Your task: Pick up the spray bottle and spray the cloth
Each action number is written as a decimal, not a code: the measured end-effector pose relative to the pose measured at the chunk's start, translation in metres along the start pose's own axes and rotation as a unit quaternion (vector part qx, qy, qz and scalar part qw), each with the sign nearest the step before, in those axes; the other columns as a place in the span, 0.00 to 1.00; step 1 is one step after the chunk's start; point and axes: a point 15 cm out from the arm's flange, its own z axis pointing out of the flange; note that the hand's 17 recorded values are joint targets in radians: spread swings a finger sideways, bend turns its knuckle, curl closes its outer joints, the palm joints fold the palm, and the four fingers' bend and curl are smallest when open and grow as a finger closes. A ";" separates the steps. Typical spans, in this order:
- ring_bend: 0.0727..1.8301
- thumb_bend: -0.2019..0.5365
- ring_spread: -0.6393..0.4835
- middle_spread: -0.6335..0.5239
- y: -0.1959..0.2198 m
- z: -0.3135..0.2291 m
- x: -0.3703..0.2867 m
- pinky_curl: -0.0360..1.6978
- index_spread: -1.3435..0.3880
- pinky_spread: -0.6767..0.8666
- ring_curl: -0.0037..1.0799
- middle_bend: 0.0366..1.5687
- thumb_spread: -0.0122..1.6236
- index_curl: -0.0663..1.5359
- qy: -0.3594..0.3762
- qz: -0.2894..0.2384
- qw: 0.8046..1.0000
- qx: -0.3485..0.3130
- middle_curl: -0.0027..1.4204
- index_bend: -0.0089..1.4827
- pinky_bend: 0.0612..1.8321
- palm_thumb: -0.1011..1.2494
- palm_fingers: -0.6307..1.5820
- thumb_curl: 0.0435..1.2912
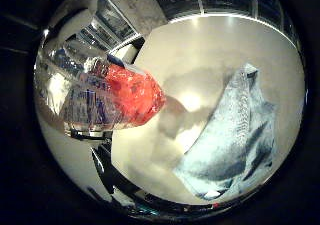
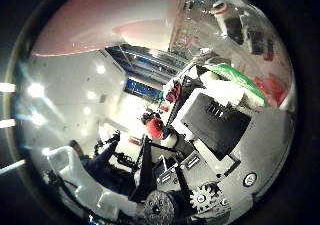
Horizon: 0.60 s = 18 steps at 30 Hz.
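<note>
One clear plastic spray bottle with orange-red head (image 1: 112, 97) is seen close to the palm, raised above the white tabletop (image 1: 210, 45), its long axis aimed toward the crumpled grey-blue cloth (image 1: 235, 135) nearby. Robot hand (image 2: 210, 130) is judged curled round the bottle, though finger closure is only partly shown.

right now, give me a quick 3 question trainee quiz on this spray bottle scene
1. True or false: the spray bottle is standing on the table.
2. The cloth on the table is: A folded in a neat square, B crumpled, C hanging off the edge.
3. What colour is the bottle's upper part?

Key: 1 false, it is off the table and close to the palm; 2 B; 3 red.
</note>
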 end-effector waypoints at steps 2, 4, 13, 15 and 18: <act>0.71 0.24 0.36 0.45 -0.001 0.009 0.010 0.85 0.62 0.33 0.79 0.87 0.40 0.67 0.001 0.004 1.000 -0.004 0.54 0.70 0.54 0.79 0.79 0.70; 0.71 0.25 0.37 0.45 -0.001 0.015 0.017 0.83 0.62 0.33 0.78 0.86 0.45 0.66 0.001 0.007 1.000 -0.006 0.53 0.69 0.54 0.78 0.79 0.69; 0.64 0.22 0.41 0.46 0.014 0.039 0.037 0.62 0.61 0.22 0.58 0.71 0.58 0.58 -0.010 0.014 0.999 -0.037 0.43 0.48 0.45 0.70 0.77 0.53; 0.62 0.23 0.40 0.44 0.021 0.042 0.040 0.58 0.60 0.18 0.56 0.64 0.59 0.56 -0.010 0.010 0.999 -0.051 0.41 0.39 0.46 0.69 0.72 0.50; 0.58 0.24 0.38 0.42 0.032 0.044 0.047 0.55 0.56 0.14 0.52 0.51 0.61 0.52 -0.002 -0.006 0.997 -0.077 0.37 0.24 0.47 0.68 0.55 0.45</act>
